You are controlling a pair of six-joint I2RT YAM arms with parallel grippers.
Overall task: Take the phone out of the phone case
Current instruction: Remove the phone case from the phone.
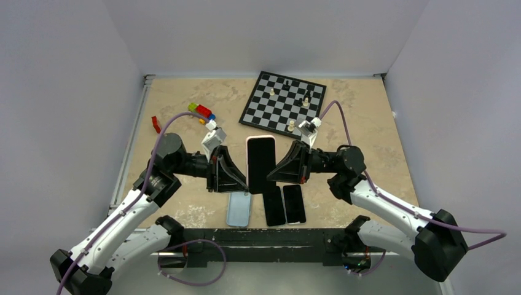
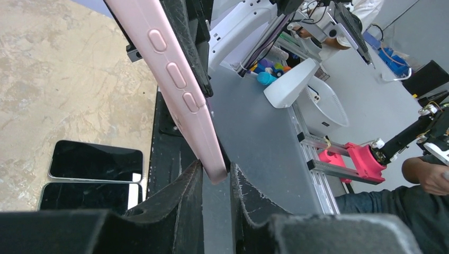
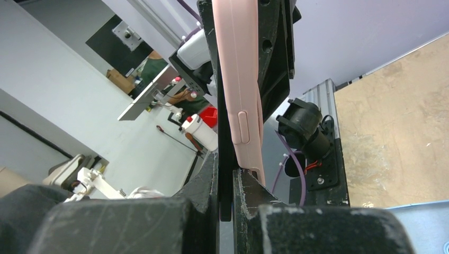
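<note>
Right now the phone is held up off the bench, midway between the two arms. Its screen faces the overhead camera and it sits in its pink phone case. The left claw is closed on the case's left long edge at a corner, just past the three side buttons. The right claw is pinched shut on the opposite edge. In its wrist view a dark slab, probably the phone itself, runs down between the fingers, while the pink lip stops at one fingertip. That side may be partly out of the case, though I cannot be sure.

To do this step well, I would have the left claw hold the case only, pads on the soft rim and off the glass. The right claw should then twist its side gently outward so the lip rolls over the phone's edge. Go slowly, because a corner grip like the left one could slip.

Directly below, at the near edge, lie a pale blue case and two dark spare phones, so a drop would land on them. The chessboard sits well apart on the far side.
</note>
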